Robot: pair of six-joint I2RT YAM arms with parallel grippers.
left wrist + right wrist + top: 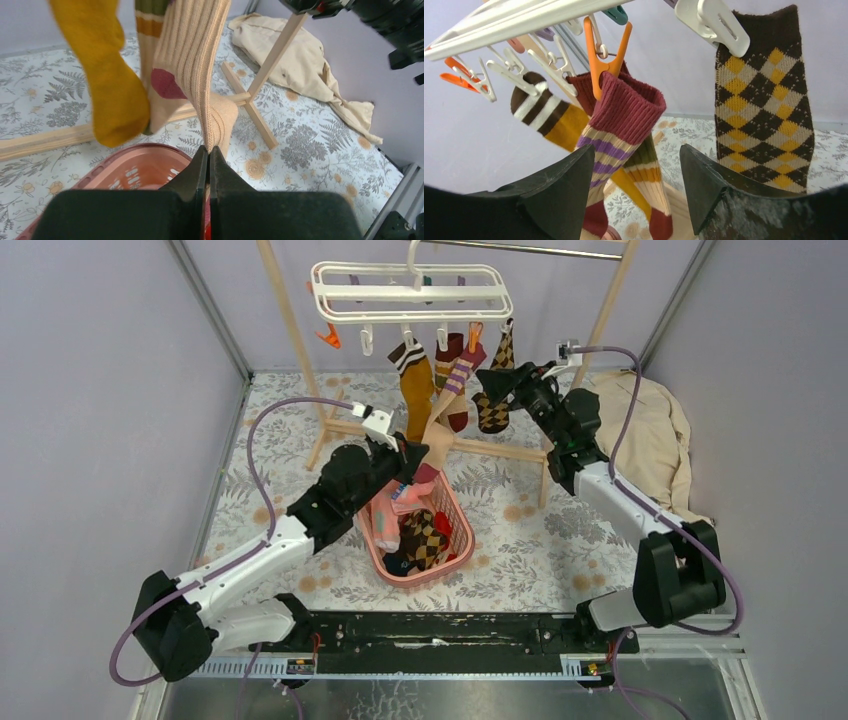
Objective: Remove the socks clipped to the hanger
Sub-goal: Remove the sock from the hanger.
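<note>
The table (530, 540) is covered by a pale cloth printed with grey fern fronds and tan blossoms, filling the middle of the overhead frame between lilac walls. A pink plastic basket with slotted walls (425, 580) sits on it at lower centre. Behind the basket a light wooden rack (500, 451) stands on the cloth. Its low crossbar runs left to right across the middle, and its foot bars lie flat on the print. A crumpled beige cloth (655, 430) lies at the upper right, against the wall and near the rack's right foot. Along the bottom edge a black mounting rail (440, 632) spans the table's near side.
</note>
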